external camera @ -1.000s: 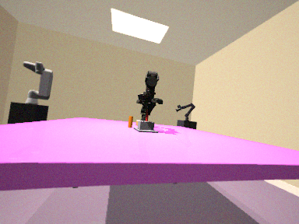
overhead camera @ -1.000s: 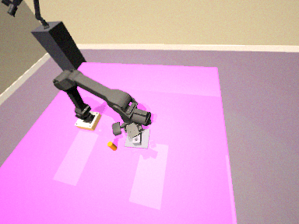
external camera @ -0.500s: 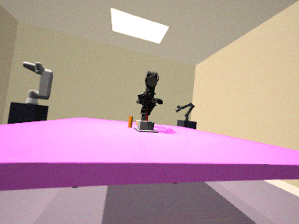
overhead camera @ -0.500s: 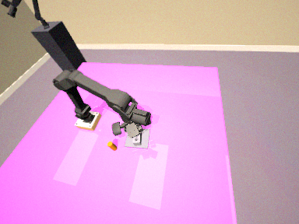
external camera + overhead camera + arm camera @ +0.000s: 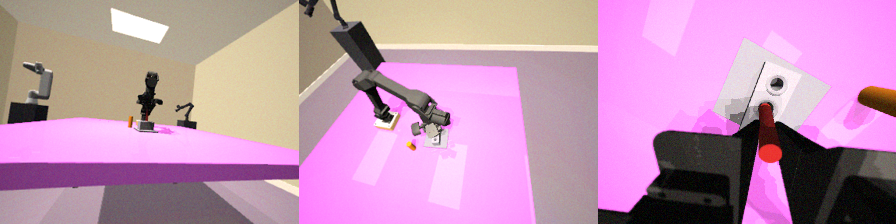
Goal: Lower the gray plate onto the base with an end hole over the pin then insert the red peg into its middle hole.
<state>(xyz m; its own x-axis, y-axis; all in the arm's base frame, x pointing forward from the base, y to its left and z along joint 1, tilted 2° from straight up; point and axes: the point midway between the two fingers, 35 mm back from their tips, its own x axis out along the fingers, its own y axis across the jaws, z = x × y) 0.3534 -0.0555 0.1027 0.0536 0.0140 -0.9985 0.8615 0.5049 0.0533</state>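
Note:
The gray plate [image 5: 794, 98] lies flat on the light base [image 5: 740, 75] [image 5: 444, 142] [image 5: 145, 125], with the pin [image 5: 776, 84] standing through its far end hole. My gripper [image 5: 766, 125] [image 5: 432, 133] is shut on the red peg [image 5: 768, 131] [image 5: 146, 118] and holds it upright over the plate. The peg's lower tip sits at the mouth of the plate's middle hole [image 5: 766, 105]. I cannot tell how deep it has gone in.
An orange cylinder [image 5: 411, 145] [image 5: 130, 121] [image 5: 878, 100] stands on the pink table [image 5: 486, 117] just left of the base. The arm's mount [image 5: 387, 121] is behind it. A black pedestal [image 5: 357, 43] stands off the table's far left corner.

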